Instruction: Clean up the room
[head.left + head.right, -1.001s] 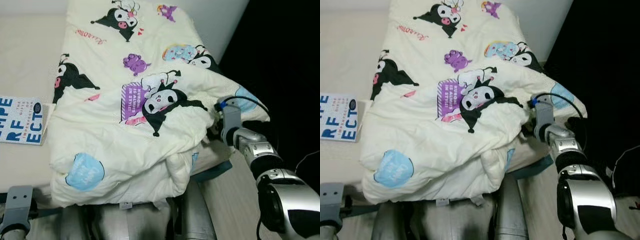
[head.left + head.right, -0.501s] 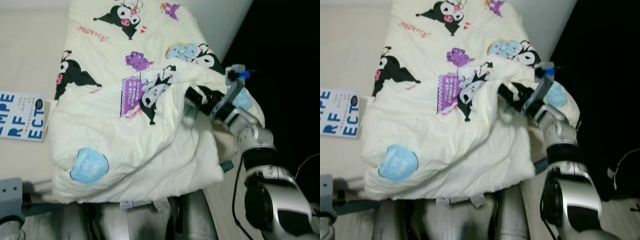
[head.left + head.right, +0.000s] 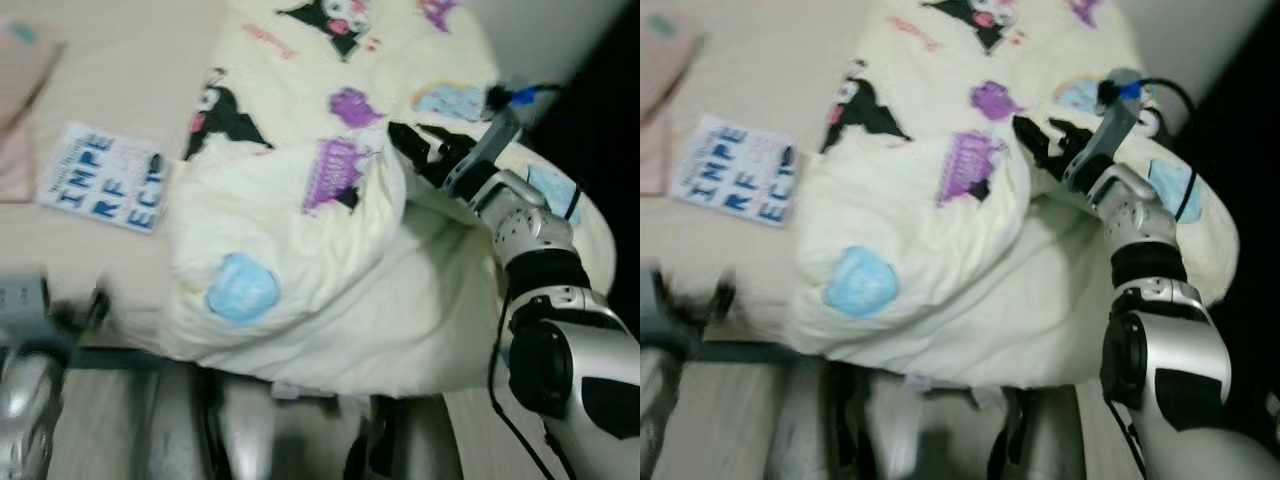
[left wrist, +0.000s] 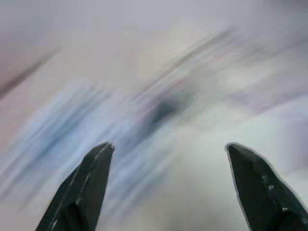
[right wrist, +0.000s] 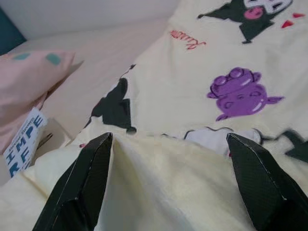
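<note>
A cream quilt (image 3: pixel 330 250) printed with black and purple cartoon figures lies bunched on the bed, folded over itself near the bed's front edge. My right gripper (image 3: pixel 408 142) reaches over the top of the fold. In the right wrist view the right gripper (image 5: pixel 169 138) is open, fingers wide apart, with a ridge of quilt running between them. My left gripper (image 4: pixel 169 146) is open too, and its view is heavily blurred. Its grey wrist (image 3: pixel 28 300) sits low at the left, by the bed's front edge.
A white book with blue letters (image 3: pixel 102 177) lies on the beige mattress (image 3: pixel 130 60) left of the quilt. A pink pillow (image 5: pixel 29 77) rests beyond the book. Pale wooden floor (image 3: pixel 100 420) runs along the bed's front. Right of the bed it is dark.
The right gripper rose from the quilt's right edge and carried a fold leftward over the quilt, and now stands open. The camera has swung, shifting the whole scene.
</note>
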Available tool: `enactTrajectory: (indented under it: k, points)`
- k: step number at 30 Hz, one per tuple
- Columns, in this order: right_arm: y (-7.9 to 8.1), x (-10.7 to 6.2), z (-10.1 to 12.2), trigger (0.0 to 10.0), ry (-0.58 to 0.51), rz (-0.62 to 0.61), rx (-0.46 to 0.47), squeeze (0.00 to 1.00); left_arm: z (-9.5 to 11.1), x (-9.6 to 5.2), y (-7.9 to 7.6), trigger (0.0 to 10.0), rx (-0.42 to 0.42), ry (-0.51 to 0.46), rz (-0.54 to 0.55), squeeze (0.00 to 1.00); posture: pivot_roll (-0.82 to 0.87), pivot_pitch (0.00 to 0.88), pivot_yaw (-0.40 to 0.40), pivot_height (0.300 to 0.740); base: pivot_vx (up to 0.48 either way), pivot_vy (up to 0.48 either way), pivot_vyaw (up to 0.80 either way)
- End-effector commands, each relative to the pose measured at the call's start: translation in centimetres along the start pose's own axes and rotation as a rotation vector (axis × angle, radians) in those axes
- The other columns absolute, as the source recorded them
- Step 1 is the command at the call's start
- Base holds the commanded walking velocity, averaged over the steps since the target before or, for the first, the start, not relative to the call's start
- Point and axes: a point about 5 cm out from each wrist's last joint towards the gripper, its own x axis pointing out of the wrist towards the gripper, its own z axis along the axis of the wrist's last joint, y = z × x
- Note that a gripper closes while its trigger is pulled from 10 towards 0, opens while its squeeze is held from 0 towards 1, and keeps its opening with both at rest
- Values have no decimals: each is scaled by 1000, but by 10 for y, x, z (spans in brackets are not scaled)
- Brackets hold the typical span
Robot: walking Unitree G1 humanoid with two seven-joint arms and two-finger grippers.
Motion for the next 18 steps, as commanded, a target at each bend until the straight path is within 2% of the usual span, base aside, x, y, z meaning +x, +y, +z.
enactTrajectory:
  k: [1, 2, 3, 4, 5, 6, 7, 8, 9, 10, 12, 14, 15, 18]
  points:
    - [-24, -18, 4, 10000, 5, -86, -32, 0, -16, -16, -34, 10000, -173, 119, -255, 0, -34, 314, -90, 471, 0, 0, 0]
    - [-24, -18, 4, 10000, 5, -86, -32, 0, -16, -16, -34, 10000, -173, 119, -255, 0, -34, 314, -90, 471, 0, 0, 0]
    - [-26, -20, 6, 10000, 6, -96, -36, 0, -16, -20, -42, 10000, -182, 147, -338, 0, -37, 313, -89, 471, 0, 0, 0]
    - [-26, -20, 6, 10000, 6, -96, -36, 0, -16, -20, -42, 10000, -182, 147, -338, 0, -37, 313, -89, 471, 0, 0, 0]
    - [-29, -22, 8, 10000, 4, -111, -41, 0, -18, -23, -53, 10000, -200, 179, -421, 0, -39, 309, -87, 471, 0, 0, 0]
    - [-29, -22, 8, 10000, 4, -111, -41, 0, -18, -23, -53, 10000, -200, 179, -421, 0, -39, 309, -87, 471, 0, 0, 0]
    - [-32, -24, 10, 10000, 3, -126, -49, 0, -19, -25, -64, 10000, -223, 205, -502, 0, -43, 305, -85, 471, 0, 0, 0]
    - [-32, -24, 10, 10000, 3, -126, -49, 0, -19, -25, -64, 10000, -223, 205, -502, 0, -43, 305, -85, 471, 0, 0, 0]
    - [-34, -24, 12, 10000, 2, -135, -54, 0, -21, -26, -74, 10000, -242, 223, -555, 0, -44, 304, -85, 471, 0, 0, 0]
    - [-34, -24, 12, 10000, 2, -135, -54, 0, -21, -26, -74, 10000, -242, 223, -555, 0, -44, 304, -85, 471, 0, 0, 0]
    - [-33, -24, 15, 10000, 1, -136, -62, 0, -34, -23, -85, 10000, -246, 248, -535, 0, -47, 299, -84, 471, 0, 0, 0]
    - [-33, -24, 15, 10000, 1, -136, -62, 0, -34, -23, -85, 10000, -246, 248, -535, 0, -47, 299, -84, 471, 0, 0, 0]
    - [-32, -23, 14, 10000, 4, -132, -67, 0, -42, -18, -86, 10000, -233, 258, -478, 0, -50, 297, -85, 471, 0, 0, 0]
    - [-31, -22, 13, 10000, 7, -129, -72, 0, -49, -14, -89, 10000, -217, 263, -428, 0, -51, 296, -86, 471, 0, 0, 0]
